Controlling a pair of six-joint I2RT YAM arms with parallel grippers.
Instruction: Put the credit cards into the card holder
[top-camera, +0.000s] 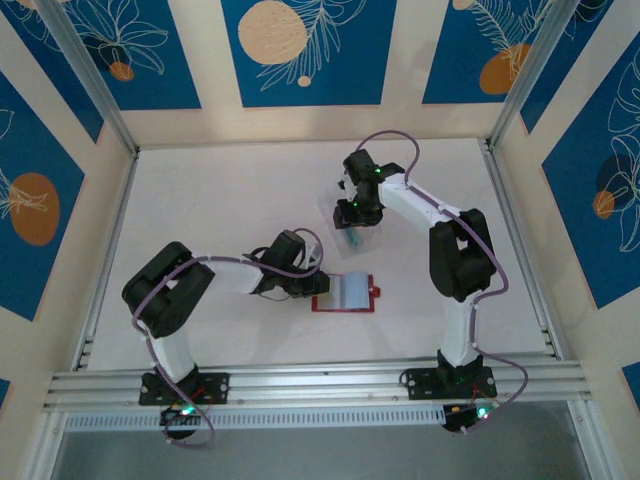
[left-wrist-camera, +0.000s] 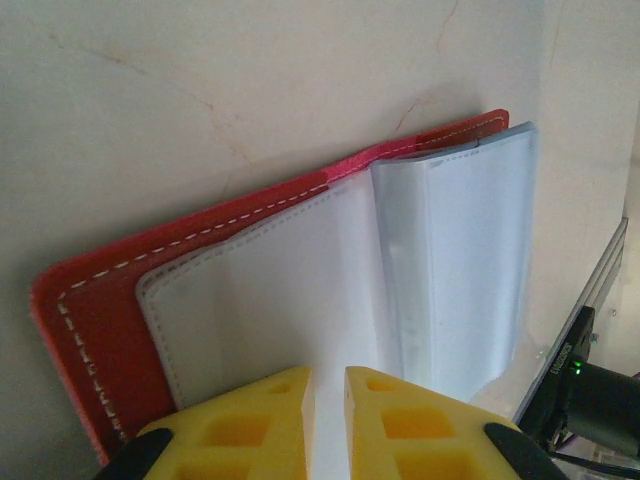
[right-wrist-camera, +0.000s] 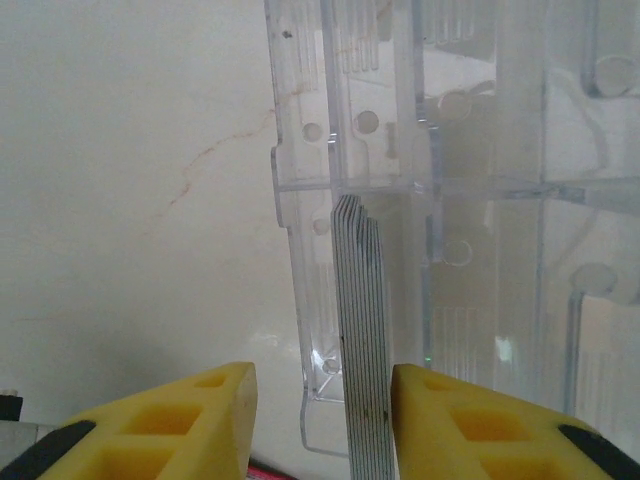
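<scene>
The card holder (top-camera: 345, 292) lies open on the table, red cover down, with pale clear sleeves (left-wrist-camera: 460, 270) fanned up from its spine. My left gripper (top-camera: 305, 287) is at its left edge, the jaws nearly together on a white sleeve page (left-wrist-camera: 250, 300). The credit cards (right-wrist-camera: 360, 330) stand as an edge-on stack of several in a clear case (right-wrist-camera: 470, 180), and look teal from above (top-camera: 355, 240). My right gripper (right-wrist-camera: 325, 400) straddles the stack, open. Its right finger (right-wrist-camera: 440, 420) is against the cards, while its left finger (right-wrist-camera: 200, 420) stands apart.
The clear plastic case (top-camera: 372, 232) sits behind the wallet on the white table. Aluminium rails (top-camera: 300, 385) run along the near edge, and frame posts stand at both sides. Bare tabletop (top-camera: 220, 190) lies to the far left.
</scene>
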